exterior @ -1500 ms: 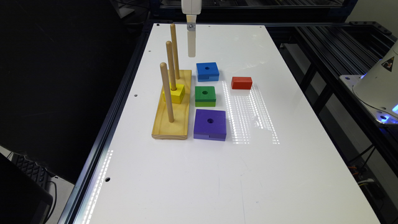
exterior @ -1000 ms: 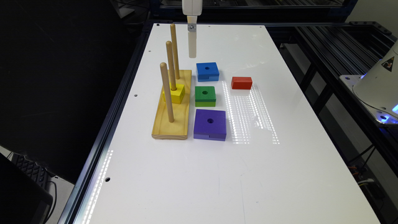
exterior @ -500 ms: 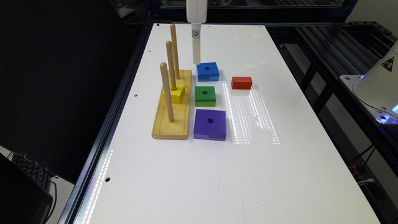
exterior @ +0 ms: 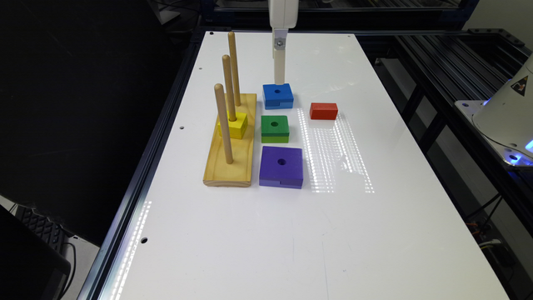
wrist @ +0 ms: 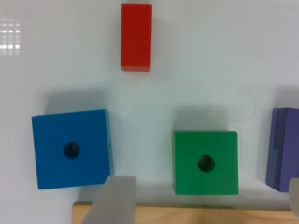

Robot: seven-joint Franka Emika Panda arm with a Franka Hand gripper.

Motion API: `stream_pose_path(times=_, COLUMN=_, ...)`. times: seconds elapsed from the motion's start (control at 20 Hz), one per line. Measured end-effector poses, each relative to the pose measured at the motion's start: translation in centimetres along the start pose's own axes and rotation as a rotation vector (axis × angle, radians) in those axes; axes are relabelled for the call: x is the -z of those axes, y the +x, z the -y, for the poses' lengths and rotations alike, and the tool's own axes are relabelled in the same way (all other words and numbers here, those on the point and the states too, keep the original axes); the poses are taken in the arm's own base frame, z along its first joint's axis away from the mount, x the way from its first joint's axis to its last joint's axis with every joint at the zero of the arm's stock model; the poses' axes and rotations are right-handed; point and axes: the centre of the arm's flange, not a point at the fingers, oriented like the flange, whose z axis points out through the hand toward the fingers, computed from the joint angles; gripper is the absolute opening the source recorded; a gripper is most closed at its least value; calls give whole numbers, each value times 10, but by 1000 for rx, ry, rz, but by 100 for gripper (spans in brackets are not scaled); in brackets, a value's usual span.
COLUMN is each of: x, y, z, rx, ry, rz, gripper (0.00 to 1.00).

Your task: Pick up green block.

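The fingers (wrist: 110, 203) stood wide apart and held nothing: in the wrist view one grey finger showed beside the blue block (wrist: 71, 148) and the tip of the other beside the purple block (wrist: 282, 149). The green block (wrist: 205, 161) lay in the span between them but clear of both. In the exterior view the fingers (exterior: 279, 71) hung upright with their tip just over the far side of the blue block (exterior: 277, 95). Over the last second and a half they had drifted toward the exterior view's right and come a little lower, away from the pegs and into line with the row of blocks. The green block (exterior: 275, 128) had not moved. It sat flat on the table (exterior: 291, 233), hole up, in the middle of that row, with the blue block toward the table's far edge and the purple block (exterior: 281, 166) toward the near edge. The wooden peg base (exterior: 229, 166) with its yellow block (exterior: 233, 125) lay just beside it on the exterior view's left, and the red block (exterior: 323, 111) sat apart on the other side. The shift read as the approach getting under way. The fingers probably needed to descend, keeping clear of the neighbours and the base.
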Motion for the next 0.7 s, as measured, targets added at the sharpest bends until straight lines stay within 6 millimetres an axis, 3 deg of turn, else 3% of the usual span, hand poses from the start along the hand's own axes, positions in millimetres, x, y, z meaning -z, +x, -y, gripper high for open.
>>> stream_pose_path(times=0.2, x=-5, y=-2, z=-2, rx=0, ry=-2, rz=2, gripper=100)
stream_pose_path(times=0.4, x=-23, y=-7, z=-6, rx=0, ry=1, rz=0, gripper=100)
stream_pose_path(times=0.7, x=-27, y=-8, z=-7, rx=0, ry=1, rz=1, gripper=100)
